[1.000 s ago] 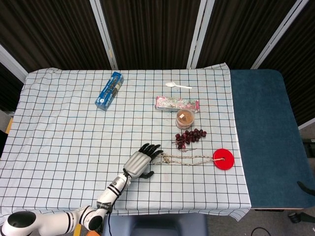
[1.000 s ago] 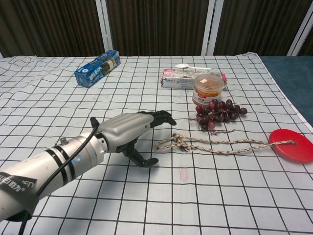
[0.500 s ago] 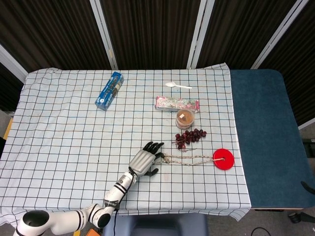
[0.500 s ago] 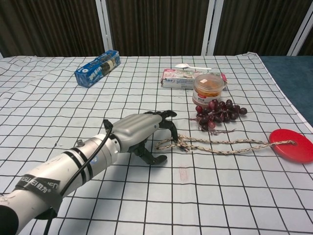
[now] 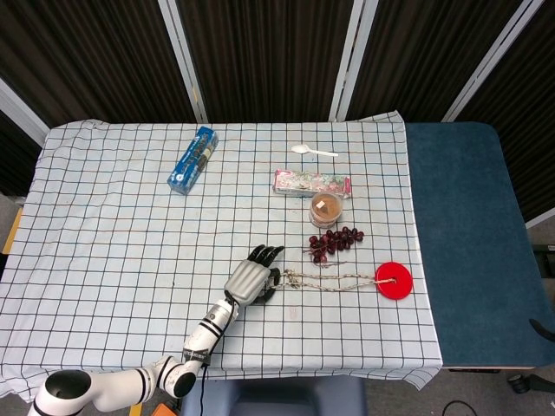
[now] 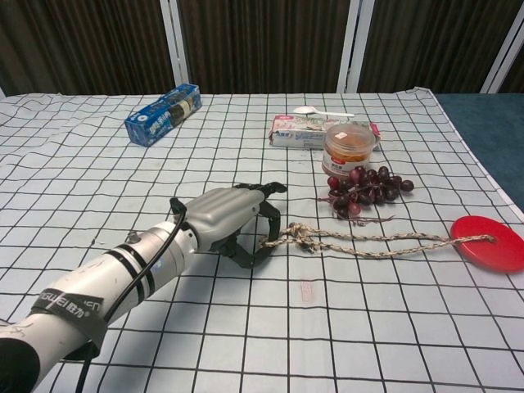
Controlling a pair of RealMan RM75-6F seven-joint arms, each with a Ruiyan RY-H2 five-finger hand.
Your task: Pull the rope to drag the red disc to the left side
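The red disc [image 5: 395, 281] [image 6: 489, 242] lies flat at the right of the checked cloth. A braided rope [image 5: 338, 282] [image 6: 377, 244] runs left from it to a knotted end. My left hand [image 5: 251, 279] [image 6: 229, 214] sits at that knotted end. Its fingers curl down over the end and the thumb closes in from below, pinching the rope. The rope lies slack on the cloth. My right hand just shows at the right edge of the head view.
A bunch of dark grapes [image 5: 334, 243] [image 6: 364, 190] lies just behind the rope, with a small jar [image 5: 326, 209] [image 6: 350, 147], a pink packet [image 5: 312, 183] and a white spoon [image 5: 314, 152] further back. A blue package [image 5: 192, 159] [image 6: 164, 114] lies at the far left.
My left hand has moved right to the rope's knotted end, and its fingers and thumb have curled in around it. The rope and the disc have not shifted.
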